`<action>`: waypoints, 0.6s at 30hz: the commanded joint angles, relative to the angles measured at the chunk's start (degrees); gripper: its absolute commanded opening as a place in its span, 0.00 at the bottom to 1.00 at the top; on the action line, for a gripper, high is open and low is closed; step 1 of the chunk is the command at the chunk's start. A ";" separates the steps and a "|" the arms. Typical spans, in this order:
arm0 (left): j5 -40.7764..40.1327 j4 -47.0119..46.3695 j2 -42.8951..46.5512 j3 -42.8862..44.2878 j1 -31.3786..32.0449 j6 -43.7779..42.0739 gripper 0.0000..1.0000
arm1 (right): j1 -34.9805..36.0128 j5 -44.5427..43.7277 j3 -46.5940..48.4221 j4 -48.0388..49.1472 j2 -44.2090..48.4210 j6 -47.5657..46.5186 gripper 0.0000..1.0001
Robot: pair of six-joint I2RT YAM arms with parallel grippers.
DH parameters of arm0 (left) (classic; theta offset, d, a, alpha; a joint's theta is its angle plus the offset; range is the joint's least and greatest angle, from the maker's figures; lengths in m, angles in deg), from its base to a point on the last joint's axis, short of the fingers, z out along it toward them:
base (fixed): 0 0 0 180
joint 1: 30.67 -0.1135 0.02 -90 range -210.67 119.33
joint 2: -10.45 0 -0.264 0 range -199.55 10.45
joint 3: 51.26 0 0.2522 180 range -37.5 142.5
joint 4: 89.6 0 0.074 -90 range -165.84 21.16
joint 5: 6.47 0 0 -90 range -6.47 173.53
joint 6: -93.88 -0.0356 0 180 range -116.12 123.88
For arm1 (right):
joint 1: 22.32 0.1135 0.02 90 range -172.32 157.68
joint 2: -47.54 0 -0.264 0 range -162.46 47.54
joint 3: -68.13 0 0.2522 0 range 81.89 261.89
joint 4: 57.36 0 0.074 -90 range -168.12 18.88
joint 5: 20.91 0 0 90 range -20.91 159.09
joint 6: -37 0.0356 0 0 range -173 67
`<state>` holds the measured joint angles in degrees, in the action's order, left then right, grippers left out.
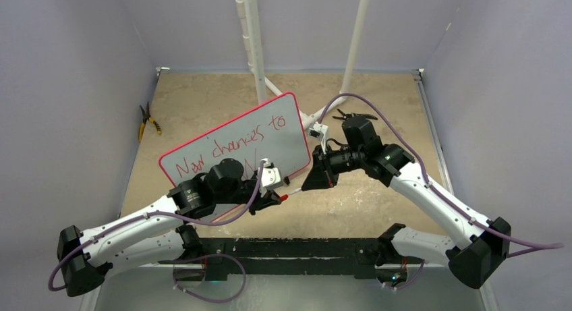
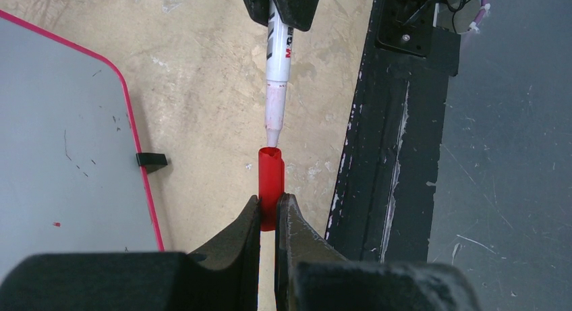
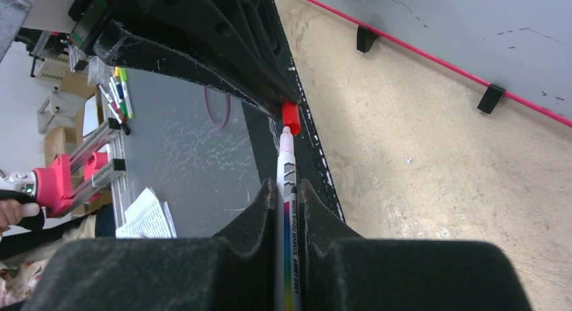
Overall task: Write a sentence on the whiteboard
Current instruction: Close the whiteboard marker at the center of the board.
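Note:
The whiteboard, pale with a thin red rim, lies tilted mid-table. The sentence is in red marker; "New chances to" shows, and my left arm hides most of the second line. My left gripper is shut on a red marker cap, with its open end facing the marker. My right gripper is shut on a white whiteboard marker. The marker's tip meets the cap's mouth just off the board's near right corner. The board's edge also shows in the left wrist view and the right wrist view.
Yellow-handled pliers lie at the table's far left. White pipes rise behind the board. A black base rail runs along the near edge. The board's small black feet rest on the tan tabletop.

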<state>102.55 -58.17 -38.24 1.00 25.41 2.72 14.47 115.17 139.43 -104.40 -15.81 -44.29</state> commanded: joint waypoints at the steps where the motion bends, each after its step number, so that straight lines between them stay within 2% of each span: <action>1: -0.61 -1.59 0.86 0.26 0.31 0.27 0.00 | 0.03 1.30 0.83 1.29 1.13 -0.98 0.00; 18: 0.17 -1.89 2.27 -0.17 0.27 0.09 0.00 | 0.03 0.11 1.37 0.94 1.37 -0.71 0.00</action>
<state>102.20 -58.19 -36.73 1.00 25.41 2.74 14.47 115.06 139.43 -104.40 -15.48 -44.27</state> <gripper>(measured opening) 0.053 0.115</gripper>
